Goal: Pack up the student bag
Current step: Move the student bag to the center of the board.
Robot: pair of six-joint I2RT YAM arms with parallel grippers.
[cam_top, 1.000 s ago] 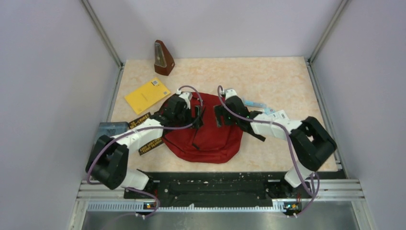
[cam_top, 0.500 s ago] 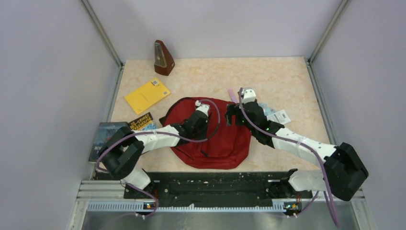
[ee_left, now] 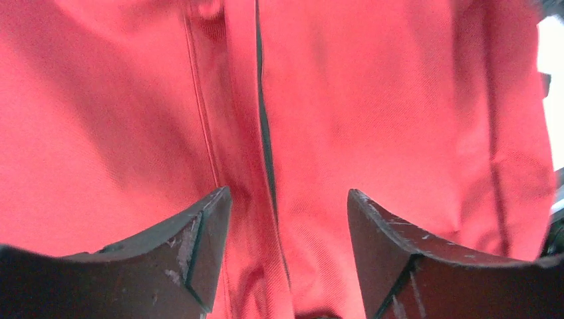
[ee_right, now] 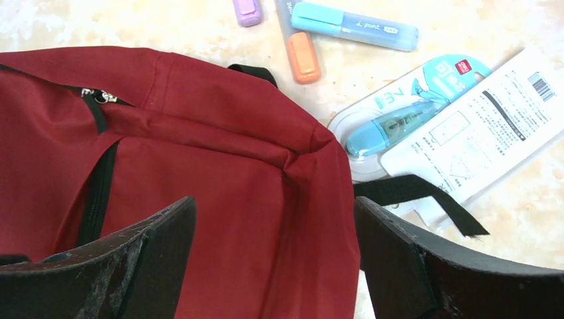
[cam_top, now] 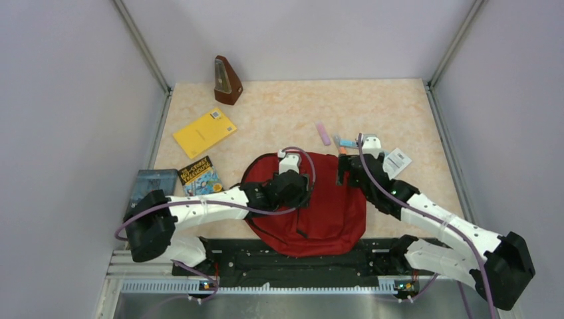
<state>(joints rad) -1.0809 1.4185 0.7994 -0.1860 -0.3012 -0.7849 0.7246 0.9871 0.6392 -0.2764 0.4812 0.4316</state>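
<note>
Student bag (cam_top: 332, 212) slid nearer, likely zipper pull (ee_right: 98, 97) only from right wrist

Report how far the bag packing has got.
Done: nothing visibly packed. In hand: the left gripper and right gripper are open over the dark red fabric backpack, holding nothing. Left: the yellow book, illustrated paperback, pastel highlighters and carded blue correction tape all lie on the table outside it.
</note>
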